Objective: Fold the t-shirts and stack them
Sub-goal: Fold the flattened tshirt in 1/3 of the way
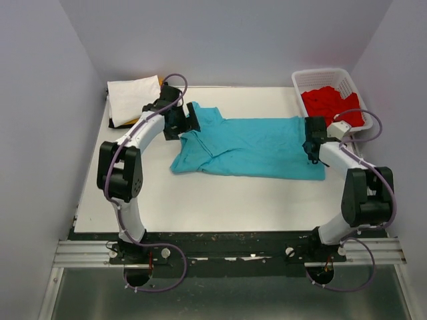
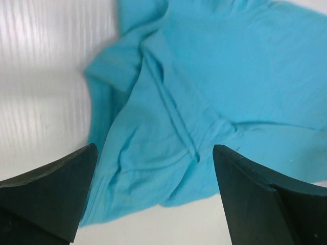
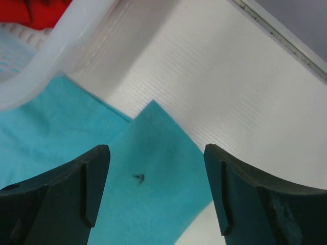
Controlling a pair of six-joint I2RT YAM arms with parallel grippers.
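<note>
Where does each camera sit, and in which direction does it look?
Top external: above and behind the robot, looking down on the table; left arm and right arm show.
Left wrist: on the left arm, looking down past the open left gripper at the teal t-shirt's rumpled end.
Right wrist: on the right arm, looking down past the open right gripper at a shirt corner beside the basket rim.
Shared: the teal t-shirt in all three; the basket in top and right wrist.

The spread t-shirt (image 1: 253,143) is seen in plain turquoise, marked by one small dark speck (image 3: 138,178). A second t-shirt (image 1: 330,105) is coloured plain red, a third t-shirt (image 1: 133,97) plain white. The basket (image 1: 319,75) is patterned in white lattice. The table (image 1: 200,200) is finished white, finely ribbed.
</note>
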